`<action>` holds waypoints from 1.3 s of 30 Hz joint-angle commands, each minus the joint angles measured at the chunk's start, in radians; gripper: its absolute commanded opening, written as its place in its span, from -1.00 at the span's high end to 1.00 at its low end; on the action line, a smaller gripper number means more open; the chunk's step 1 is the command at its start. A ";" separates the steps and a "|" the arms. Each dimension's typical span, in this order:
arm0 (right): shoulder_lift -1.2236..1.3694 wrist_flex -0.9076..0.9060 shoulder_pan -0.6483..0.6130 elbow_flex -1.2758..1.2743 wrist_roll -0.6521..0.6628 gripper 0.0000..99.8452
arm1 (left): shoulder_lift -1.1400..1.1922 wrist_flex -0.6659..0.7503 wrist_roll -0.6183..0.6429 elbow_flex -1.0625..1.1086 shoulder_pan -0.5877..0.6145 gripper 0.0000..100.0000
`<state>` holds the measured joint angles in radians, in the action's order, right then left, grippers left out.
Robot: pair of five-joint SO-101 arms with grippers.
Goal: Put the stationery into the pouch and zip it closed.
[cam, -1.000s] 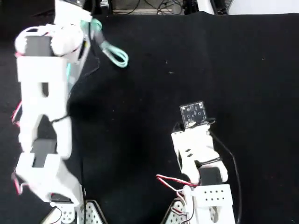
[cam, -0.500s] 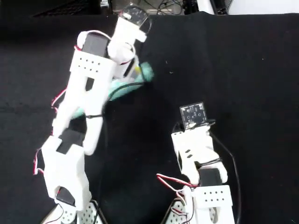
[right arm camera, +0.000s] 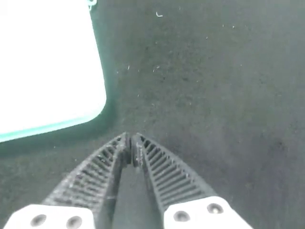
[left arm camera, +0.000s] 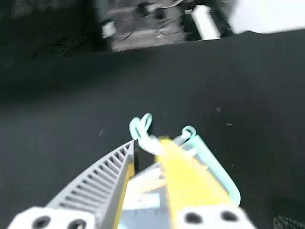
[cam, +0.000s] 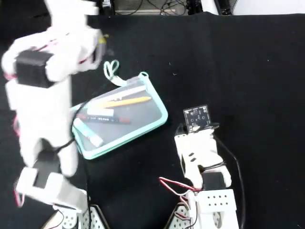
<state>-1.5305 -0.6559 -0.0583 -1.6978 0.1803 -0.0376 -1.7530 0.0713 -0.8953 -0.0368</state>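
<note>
Two arms stand at a black table (cam: 248, 71), seen from above. The pouch (cam: 143, 114), clear-faced with a teal border, lies flat left of centre, tilted so that its right end sits higher in the frame. Within the border lie a yellow pencil (cam: 126, 101), a dark pen (cam: 102, 117) below it, and a white stick (cam: 88, 134) at the lower left end. Whether the zip is closed cannot be told. A teal loop (cam: 112, 69) trails on the table from the pouch's top edge.

The left arm (cam: 43, 95) rises along the left edge of the frame, blurred, its upper end near the loop. In the left wrist view the left gripper (left arm camera: 147, 143) points toward the loop, its tips a little apart with the pouch's corner seen between them. It grips nothing that can be made out.

The right arm (cam: 205, 162) sits at lower centre, just right of the pouch. The right gripper (right arm camera: 129, 143) has its tips pressed together on nothing, above bare table, with the pouch's corner at the upper left of its view.
</note>
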 commanded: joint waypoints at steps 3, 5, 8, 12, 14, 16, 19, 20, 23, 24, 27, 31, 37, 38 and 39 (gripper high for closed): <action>-0.008 0.031 0.006 0.002 -0.006 0.97 | -0.459 -0.006 0.049 0.582 0.062 0.90; -0.008 0.031 0.006 0.002 -0.006 0.97 | -0.621 -0.005 0.000 0.794 0.070 0.90; -0.008 0.031 0.006 0.002 -0.006 0.97 | -0.839 0.055 -0.091 1.092 0.108 0.90; -0.008 0.031 0.006 0.002 -0.006 0.97 | -1.112 0.212 -0.112 1.443 0.225 0.90; -0.008 0.031 0.006 0.002 -0.006 0.97 | -1.234 0.287 -0.115 1.623 0.269 0.90; -0.005 0.031 0.005 0.002 -0.006 0.97 | -1.343 0.387 -0.138 1.831 0.291 0.90; -0.004 0.031 0.005 0.002 -0.006 0.97 | -1.510 0.496 -0.249 2.063 0.317 0.90; -0.002 0.031 0.005 0.002 -0.006 0.97 | -1.571 0.505 -0.278 2.104 0.331 0.90; -0.002 0.031 0.005 0.002 -0.006 0.97 | -1.761 0.506 -0.305 2.192 0.363 0.90; -0.002 0.031 0.005 0.002 -0.006 0.97 | -1.803 0.505 -0.307 2.215 0.372 0.90; -0.002 0.031 0.005 0.002 -0.006 0.97 | -1.758 0.462 -0.305 2.247 0.377 0.89; -0.001 0.031 0.005 0.002 -0.006 0.97 | -1.743 0.381 -0.305 2.285 0.378 0.89; 0.001 0.006 0.005 0.002 -0.006 0.97 | -1.743 0.423 -0.305 2.400 0.377 0.89; 0.001 -0.021 0.005 0.002 -0.006 0.97 | -1.746 0.437 -0.305 2.425 0.372 0.89; 0.001 -0.054 0.000 0.002 -0.005 0.97 | -1.752 0.445 -0.305 2.450 0.374 0.89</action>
<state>-1.5305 -0.6636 -0.0583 -1.6978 0.1803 -1.7883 -1.3403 -0.2263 1.5167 0.3345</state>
